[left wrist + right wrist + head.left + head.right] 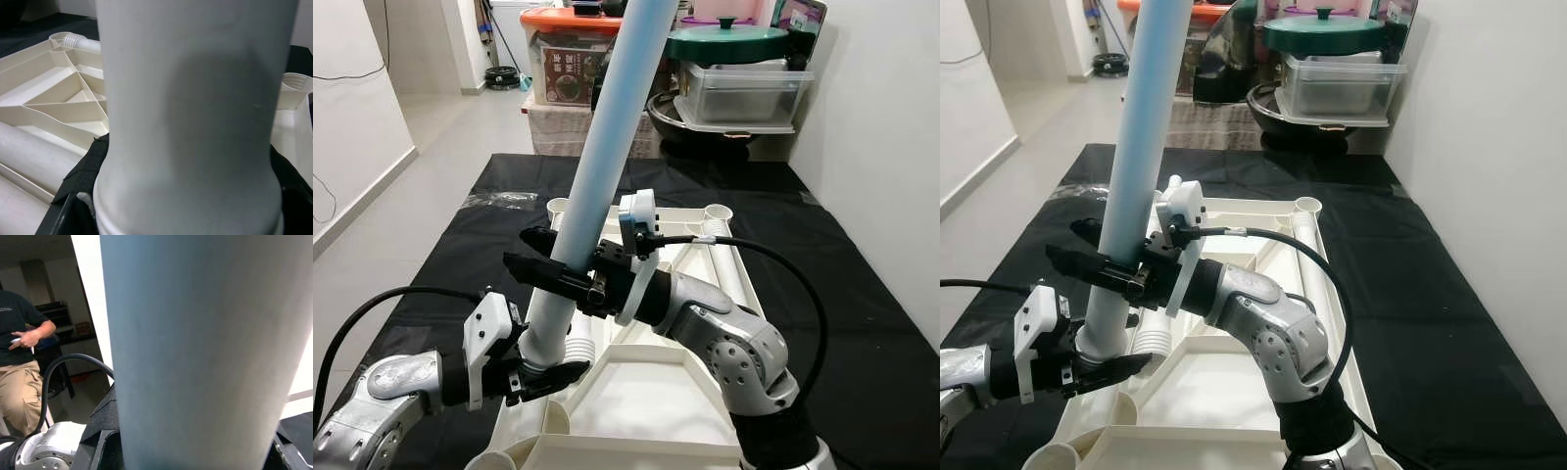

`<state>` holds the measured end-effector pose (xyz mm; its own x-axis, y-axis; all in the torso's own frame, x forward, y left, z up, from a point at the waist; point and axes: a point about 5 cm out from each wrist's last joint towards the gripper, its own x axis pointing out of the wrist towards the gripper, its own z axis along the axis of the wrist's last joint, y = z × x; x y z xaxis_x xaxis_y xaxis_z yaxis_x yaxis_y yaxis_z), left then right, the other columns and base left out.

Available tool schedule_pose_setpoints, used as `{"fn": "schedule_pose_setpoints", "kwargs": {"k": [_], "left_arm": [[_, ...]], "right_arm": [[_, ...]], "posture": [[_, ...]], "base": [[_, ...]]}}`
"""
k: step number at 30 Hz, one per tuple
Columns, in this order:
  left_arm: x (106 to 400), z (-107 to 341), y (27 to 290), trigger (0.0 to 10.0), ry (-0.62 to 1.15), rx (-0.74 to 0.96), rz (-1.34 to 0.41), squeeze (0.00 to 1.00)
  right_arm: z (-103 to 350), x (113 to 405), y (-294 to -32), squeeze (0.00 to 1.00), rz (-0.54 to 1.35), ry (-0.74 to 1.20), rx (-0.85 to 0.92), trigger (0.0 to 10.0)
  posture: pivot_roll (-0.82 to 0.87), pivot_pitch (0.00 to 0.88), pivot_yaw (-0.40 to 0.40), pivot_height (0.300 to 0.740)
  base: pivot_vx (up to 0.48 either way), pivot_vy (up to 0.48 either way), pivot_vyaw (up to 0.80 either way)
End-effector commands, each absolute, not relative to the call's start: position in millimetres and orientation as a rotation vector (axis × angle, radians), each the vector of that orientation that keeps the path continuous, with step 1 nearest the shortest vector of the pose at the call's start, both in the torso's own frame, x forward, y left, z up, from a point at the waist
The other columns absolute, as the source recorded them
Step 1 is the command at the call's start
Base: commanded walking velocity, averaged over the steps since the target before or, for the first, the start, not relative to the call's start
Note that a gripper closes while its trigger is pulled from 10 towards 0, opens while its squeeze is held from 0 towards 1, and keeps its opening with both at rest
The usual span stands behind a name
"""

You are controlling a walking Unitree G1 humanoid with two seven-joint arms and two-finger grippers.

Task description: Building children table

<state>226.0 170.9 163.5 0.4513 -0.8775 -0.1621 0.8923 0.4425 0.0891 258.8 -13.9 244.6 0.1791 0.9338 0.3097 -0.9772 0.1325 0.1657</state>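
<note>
Left eye view: right pincer [551, 259] clamps pale-blue leg [607, 137] mid-shaft; left pincer [548, 377] below grips its threaded foot, just above inverted cream tabletop [636, 392] on black bench [862, 323]. Judged early: 0 legs visibly seated, spare tubes [729, 269] lying beyond.

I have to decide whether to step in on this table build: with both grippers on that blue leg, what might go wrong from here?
The light blue leg leans rather than standing square over the white tabletop, so its threaded end may cross-thread or jam. The left gripper holds low and the right gripper mid-leg; the long top could sway. A loose white leg lying in the tabletop might get knocked.
</note>
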Motion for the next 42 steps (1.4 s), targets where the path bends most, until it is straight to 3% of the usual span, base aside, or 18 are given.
{"fn": "schedule_pose_setpoints", "kwargs": {"k": [1, 4, 5, 12, 13, 16, 19, 22, 26, 32, 33, 35, 36, 40, 42], "left_arm": [[217, 152, 154, 10.0, 0.166, 0.192, -1.205, 0.00], [220, 153, 155, 10.0, 0.149, 0.199, -1.168, 0.00], [222, 155, 156, 10.0, 0.125, 0.198, -1.147, 1.00], [230, 167, 166, 10.0, 0.060, 0.200, -1.035, 1.00], [231, 173, 170, 10.0, 0.042, 0.193, -1.014, 0.00], [234, 188, 183, 10.0, -0.027, 0.181, -0.922, 0.00], [241, 212, 206, 10.0, -0.154, 0.159, -0.672, 0.00], [240, 217, 210, 10.0, -0.183, 0.146, -0.615, 0.00], [221, 213, 200, 10.0, -0.181, 0.084, -0.627, 0.00], [219, 199, 190, 10.0, -0.132, 0.092, -0.573, 0.00], [225, 193, 190, 10.0, -0.112, 0.093, -0.489, 0.00], [230, 187, 191, 10.0, -0.094, 0.077, -0.416, 0.00], [234, 181, 193, 10.0, -0.071, 0.074, -0.336, 0.00], [233, 167, 198, 10.0, -0.031, 0.040, -0.141, 0.00], [233, 167, 198, 10.0, -0.031, 0.040, -0.141, 0.00]], "right_arm": [[255, 243, 5, 0.00, 1.538, -0.180, 0.381, 0.0], [256, 245, 4, 0.00, 1.525, -0.188, 0.379, 0.0], [257, 246, 3, 0.00, 1.518, -0.196, 0.375, 0.0], [262, 253, -3, 0.00, 1.472, -0.223, 0.358, 0.0], [263, 257, -6, 0.00, 1.440, -0.234, 0.347, 0.0], [266, 270, -17, 0.00, 1.333, -0.260, 0.313, 0.0], [264, 291, -46, 0.00, 1.183, -0.263, 0.219, 0.0], [262, 296, -55, 0.00, 1.145, -0.253, 0.190, 0.0], [253, 313, -90, 0.00, 0.981, -0.206, 0.095, 0.0], [254, 332, -115, 0.00, 0.748, -0.196, -0.018, 0.0], [256, 339, -124, 0.00, 0.626, -0.204, -0.048, 5.6], [257, 345, -131, 0.00, 0.525, -0.202, -0.054, 5.6], [258, 348, -137, 0.00, 0.437, -0.201, -0.057, 10.0], [250, 339, -140, 0.00, 0.317, -0.224, -0.044, 10.0], [250, 339, -140, 0.00, 0.317, -0.224, -0.044, 10.0]], "posture": [[0.02, 0.000, -0.024, 0.740], [0.02, 0.000, -0.024, 0.740], [0.02, 0.000, -0.025, 0.740], [0.02, 0.000, -0.024, 0.740], [0.02, 0.000, -0.025, 0.740], [0.03, 0.000, -0.025, 0.740], [0.03, 0.000, -0.031, 0.740], [0.03, 0.000, -0.031, 0.740], [0.04, 0.000, -0.043, 0.740], [0.03, 0.000, -0.043, 0.740], [0.03, 0.000, -0.041, 0.740], [0.03, 0.000, -0.041, 0.740], [0.02, 0.000, -0.031, 0.740], [0.02, 0.000, -0.030, 0.740], [0.02, 0.000, -0.030, 0.740]], "base": [[0.000, 0.000, 0.00], [0.000, 0.000, 0.00], [0.000, 0.000, 0.00], [0.000, 0.000, 0.00], [0.000, 0.000, 0.00], [0.000, 0.000, 0.00], [0.000, 0.000, 0.00], [0.000, 0.000, 0.00], [0.000, 0.000, 0.00], [0.000, 0.000, 0.00], [0.000, 0.000, 0.00], [0.000, 0.000, 0.00], [0.000, 0.000, 0.00], [0.000, 0.000, 0.00], [0.000, 0.000, 0.00]]}}
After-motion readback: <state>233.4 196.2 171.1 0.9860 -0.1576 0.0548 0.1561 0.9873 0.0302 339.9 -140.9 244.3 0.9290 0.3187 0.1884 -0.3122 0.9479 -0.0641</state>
